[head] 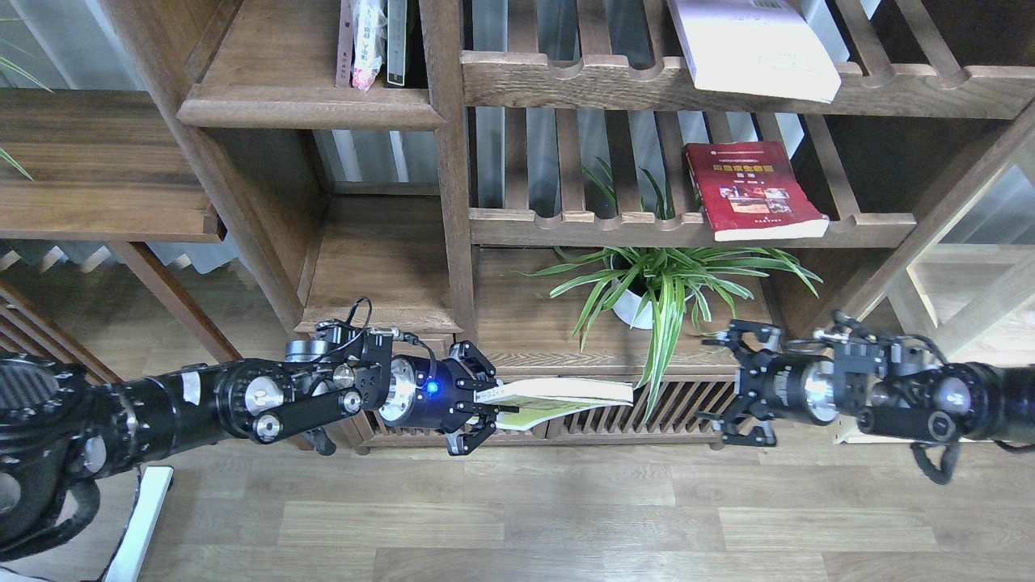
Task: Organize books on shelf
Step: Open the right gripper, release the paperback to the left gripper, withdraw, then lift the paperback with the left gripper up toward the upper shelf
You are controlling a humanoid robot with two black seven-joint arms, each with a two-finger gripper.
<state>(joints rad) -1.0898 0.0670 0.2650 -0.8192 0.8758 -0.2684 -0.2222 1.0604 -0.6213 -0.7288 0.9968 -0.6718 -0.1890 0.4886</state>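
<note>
My left gripper (488, 402) is shut on the spine end of a lime-yellow book (566, 398), held flat and low in front of the bookcase. My right gripper (716, 385) is open and empty, facing the book's free end with a gap between them. A red book with yellow lettering (752, 190) lies flat on the middle slatted rack at the right. A white, pale pink book (756, 48) lies on the top slatted rack. The shelf (307, 109), a solid dark board with a moulded front edge, is at the upper left.
Several thin books (372, 40) stand at the right end of the shelf, against the upright post (449, 162). A potted spider plant (663, 283) sits on the lower board between my grippers, its leaves hanging over the front edge. A low slatted cabinet front (614, 412) is behind the held book.
</note>
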